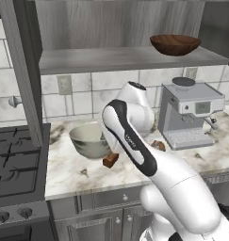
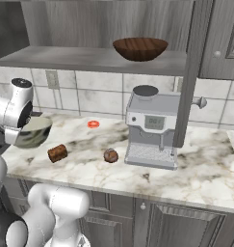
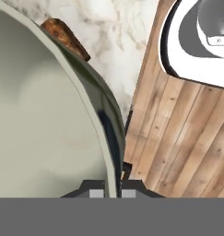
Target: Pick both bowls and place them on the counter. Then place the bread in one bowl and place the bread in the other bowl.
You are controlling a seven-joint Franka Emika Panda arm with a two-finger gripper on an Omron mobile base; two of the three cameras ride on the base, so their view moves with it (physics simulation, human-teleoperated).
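The deep cream bowl (image 1: 87, 139) (image 2: 35, 131) is at the counter (image 1: 78, 174) next to the stove, either resting on it or just above; I cannot tell which. My gripper (image 3: 112, 191) is shut on its rim, with the pale greenish inside (image 3: 39, 120) to one side. The dark wooden bowl (image 1: 175, 44) (image 2: 140, 48) stands on the grey wall shelf (image 1: 111, 59). One piece of bread (image 1: 110, 160) (image 2: 57, 153) lies just in front of the cream bowl. A rounder bread (image 1: 158, 145) (image 2: 110, 155) lies near the coffee machine.
A grey coffee machine (image 1: 189, 113) (image 2: 152, 128) stands on the counter to the right. The stove (image 1: 17, 160) adjoins the counter on the left. A small red disc (image 2: 93, 124) lies near the back wall. Wooden floor (image 3: 178, 138) shows past the counter edge.
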